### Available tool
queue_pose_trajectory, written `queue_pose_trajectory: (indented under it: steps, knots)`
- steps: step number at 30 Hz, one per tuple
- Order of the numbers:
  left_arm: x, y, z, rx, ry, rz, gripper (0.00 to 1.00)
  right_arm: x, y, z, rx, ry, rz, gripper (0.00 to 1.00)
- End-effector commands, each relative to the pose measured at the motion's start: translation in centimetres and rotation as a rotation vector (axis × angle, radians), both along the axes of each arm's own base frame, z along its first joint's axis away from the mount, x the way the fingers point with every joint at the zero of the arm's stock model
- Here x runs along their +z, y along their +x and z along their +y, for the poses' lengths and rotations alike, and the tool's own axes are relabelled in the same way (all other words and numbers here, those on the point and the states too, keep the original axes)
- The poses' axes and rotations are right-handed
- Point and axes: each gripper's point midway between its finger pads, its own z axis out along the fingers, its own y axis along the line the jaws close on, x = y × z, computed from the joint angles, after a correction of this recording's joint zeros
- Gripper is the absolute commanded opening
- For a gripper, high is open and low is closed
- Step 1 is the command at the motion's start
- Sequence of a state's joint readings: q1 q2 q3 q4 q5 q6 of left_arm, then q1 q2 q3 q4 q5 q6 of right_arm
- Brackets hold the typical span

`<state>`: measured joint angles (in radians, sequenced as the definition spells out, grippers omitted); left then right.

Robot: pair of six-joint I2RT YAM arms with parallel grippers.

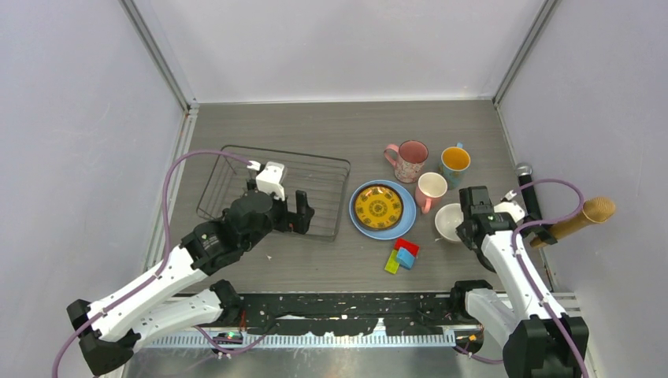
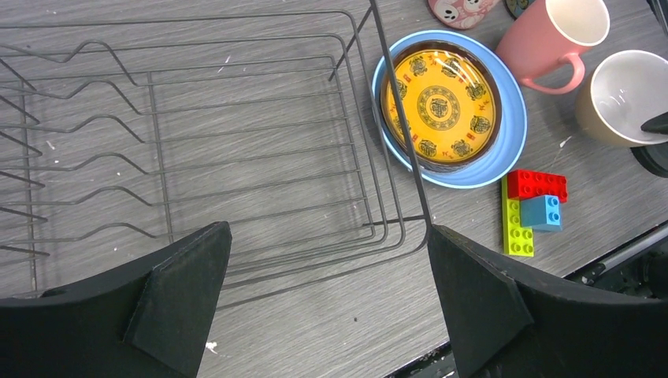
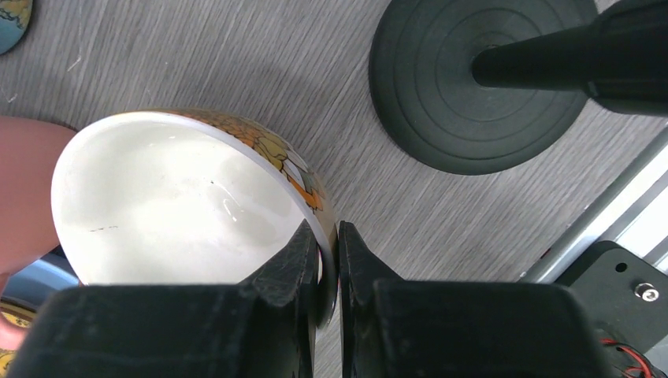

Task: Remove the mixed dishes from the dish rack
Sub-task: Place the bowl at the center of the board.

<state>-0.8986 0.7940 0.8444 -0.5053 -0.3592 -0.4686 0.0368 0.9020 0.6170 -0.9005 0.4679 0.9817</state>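
Right now, my right pincer [image 3: 329,236] is clamped on the thin rim of the cream bowl [image 3: 181,205], one finger inside, one outside. Glazed ceramic: probably stiff, slippery, breakable. The bowl spreads left of the pincer, outside the dish rack [image 2: 160,157]. My left pincer [image 2: 328,232] gapes wide and empty above that rack.

The small plate [image 1: 378,206] sits on the large plate [image 1: 384,235], just right of the dish rack [image 1: 323,189]. Beyond the plates stand the mugs [image 1: 411,160], with the bowl [image 1: 449,220] right and the blocks [image 1: 403,256] nearer.

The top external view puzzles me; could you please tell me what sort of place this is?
Probably a robot test cell in a lab, not a kitchen: plain pale walls on metal frame posts enclose a grey table, and a microphone and toy blocks sit near the cream bowl.
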Motion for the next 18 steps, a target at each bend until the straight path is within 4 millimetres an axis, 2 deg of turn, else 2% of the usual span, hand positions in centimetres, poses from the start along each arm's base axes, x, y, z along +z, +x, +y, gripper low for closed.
queue_pose_trajectory:
  steps: [1,7,10,18]
  knots:
    - [0.0,0.2,0.3,0.030,-0.002,-0.002,1.00,0.0,2.0,0.3,-0.029,0.030,-0.091,0.01]
    - [0.0,0.3,0.1,0.030,-0.001,0.004,1.00,-1.0,1.9,0.7,-0.011,0.047,-0.079,0.15]
    - [0.1,0.4,0.0,0.030,-0.006,0.002,1.00,-0.9,1.9,0.5,-0.010,0.034,-0.083,0.26]
    - [0.2,0.5,-0.2,0.031,-0.007,0.006,1.00,0.1,2.1,0.4,0.001,0.026,-0.128,0.44]
